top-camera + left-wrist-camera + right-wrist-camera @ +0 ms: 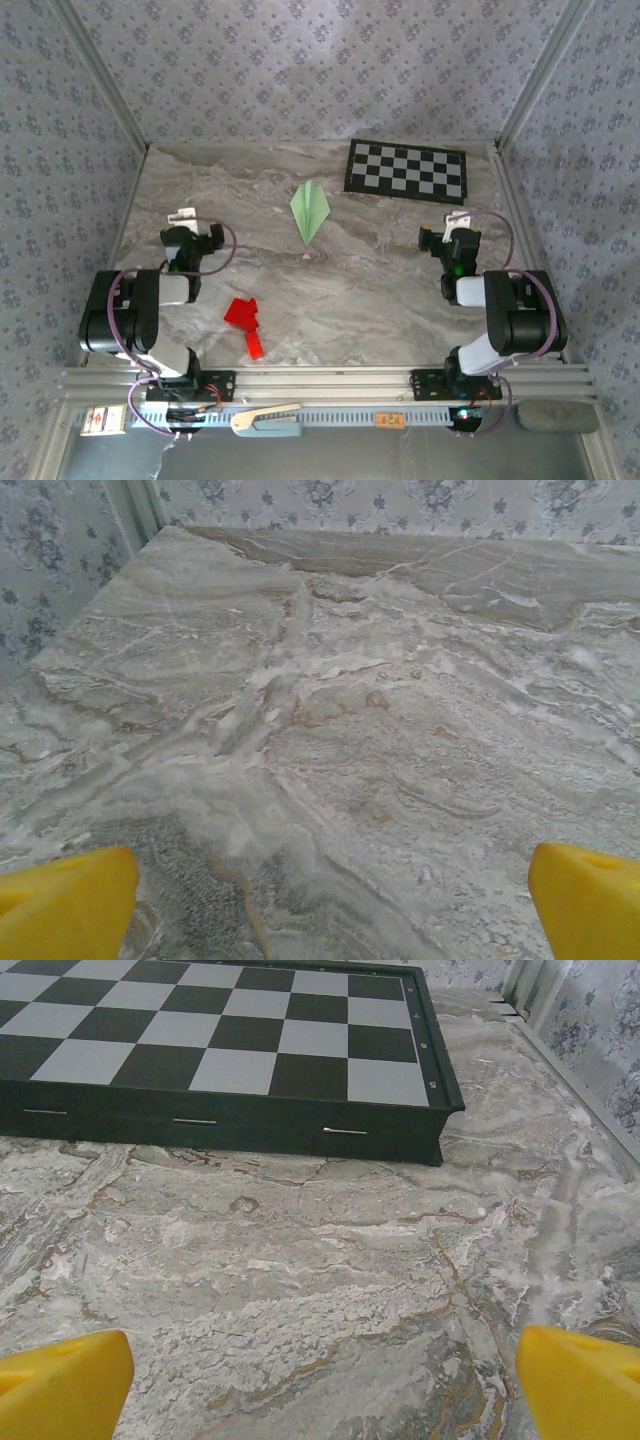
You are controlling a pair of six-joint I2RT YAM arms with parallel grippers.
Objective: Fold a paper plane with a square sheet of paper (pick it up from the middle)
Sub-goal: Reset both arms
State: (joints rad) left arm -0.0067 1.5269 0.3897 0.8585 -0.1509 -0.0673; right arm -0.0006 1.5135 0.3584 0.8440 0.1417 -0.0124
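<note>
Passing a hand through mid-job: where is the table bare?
Bare marble lies between the paper plane and the right gripper, in front of the checkerboard, and in the back left corner beyond the left gripper. Tighter near the red paper by the left arm.

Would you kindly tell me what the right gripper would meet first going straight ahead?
Most likely the checkerboard, whose near edge lies straight ahead of the open right gripper; if it is tilted down, the marble table between them may come first.
</note>
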